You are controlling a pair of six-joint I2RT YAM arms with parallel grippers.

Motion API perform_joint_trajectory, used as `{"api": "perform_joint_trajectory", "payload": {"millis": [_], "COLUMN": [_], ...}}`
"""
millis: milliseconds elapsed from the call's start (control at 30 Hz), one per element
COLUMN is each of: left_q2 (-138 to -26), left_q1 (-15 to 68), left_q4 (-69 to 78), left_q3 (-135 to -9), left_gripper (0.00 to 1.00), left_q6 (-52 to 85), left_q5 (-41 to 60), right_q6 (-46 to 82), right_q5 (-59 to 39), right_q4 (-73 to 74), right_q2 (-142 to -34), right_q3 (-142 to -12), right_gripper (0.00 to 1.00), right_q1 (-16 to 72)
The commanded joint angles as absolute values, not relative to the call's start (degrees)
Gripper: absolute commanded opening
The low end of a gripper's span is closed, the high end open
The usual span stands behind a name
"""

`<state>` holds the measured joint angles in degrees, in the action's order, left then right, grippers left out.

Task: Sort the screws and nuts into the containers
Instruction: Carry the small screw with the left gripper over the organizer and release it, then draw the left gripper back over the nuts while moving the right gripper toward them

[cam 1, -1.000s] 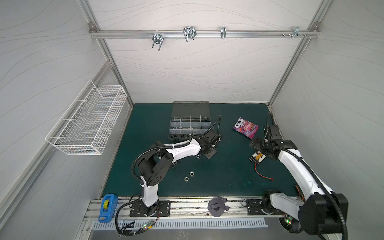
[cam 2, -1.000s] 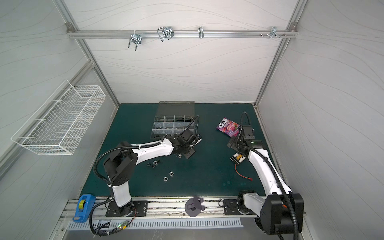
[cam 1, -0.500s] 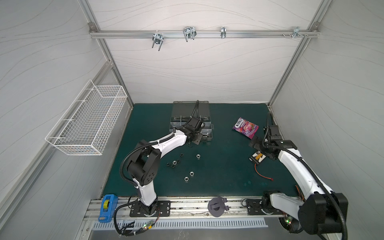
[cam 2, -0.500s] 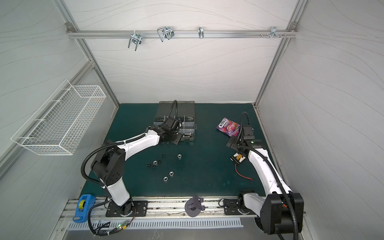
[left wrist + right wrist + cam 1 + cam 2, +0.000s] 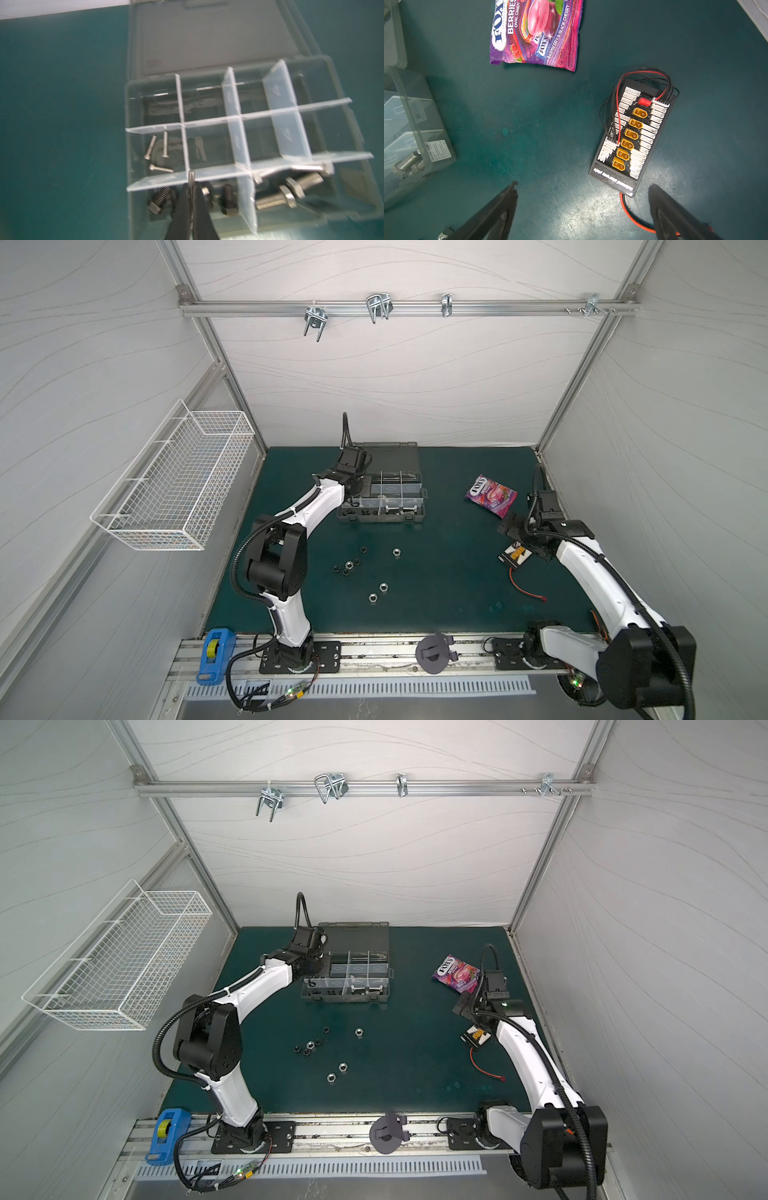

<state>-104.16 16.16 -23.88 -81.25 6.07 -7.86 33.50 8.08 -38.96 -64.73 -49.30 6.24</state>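
Left claw (image 5: 191,185), gripping screw (image 5: 191,176), reached case (image 5: 207,52); green mat (image 5: 62,104).

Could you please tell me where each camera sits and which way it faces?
Both top views: high at the front, looking down on the green mat; left arm and right arm show whole.
Left wrist: over the organizer case, looking into its compartments; the shut left gripper pinches a thin screw.
Right wrist: over the mat, facing the charging board and candy bag; the open right gripper shows.
Shared: both wrist views show the case.
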Motion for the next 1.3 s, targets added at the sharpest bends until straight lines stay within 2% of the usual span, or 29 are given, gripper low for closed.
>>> {"api": "perform_joint_trajectory", "payload": {"millis": [0,567,800,833,967,1267], "left_q2": [-107.61,-116.29,-118.03,-117.90,-117.12,-113.28], "left_q1": [13.75,10.02,9.94,9.94,9.98,9.94], "left_q4": [-25.50,-26.15,-26.04,-26.10,-25.21,-25.07], "left_q3": [-84.86,-90.08,-91.12,-90.88,-89.67,-86.82], "left_gripper": [0.00,0.00,0.00,0.02,0.19,0.34], "left_q6": [7.24,8.26,8.97,9.23,9.97,11.48], "left_q5": [-6.23,-3.26,-2.71,-2.64,-2.37,-2.37], "right_q6": [34.01,33.79,31.88,31.70,30.75,27.86], "right_q5": [7.56,6.46,2.44,1.91,0.78,3.30], "right_q4": [-39.07,-38.94,-36.85,-36.59,-35.70,-35.77], "right_q2": [-63.54,-63.20,-61.78,-61.44,-60.67,-62.86], "right_q3": [-49.39,-49.93,-48.83,-48.65,-47.91,-48.67], "right_gripper": [0.99,0.99,0.99,0.99,0.99,0.99], "right_q1": [5.84,5.89,5.88,5.88,6.28,11.34]}}
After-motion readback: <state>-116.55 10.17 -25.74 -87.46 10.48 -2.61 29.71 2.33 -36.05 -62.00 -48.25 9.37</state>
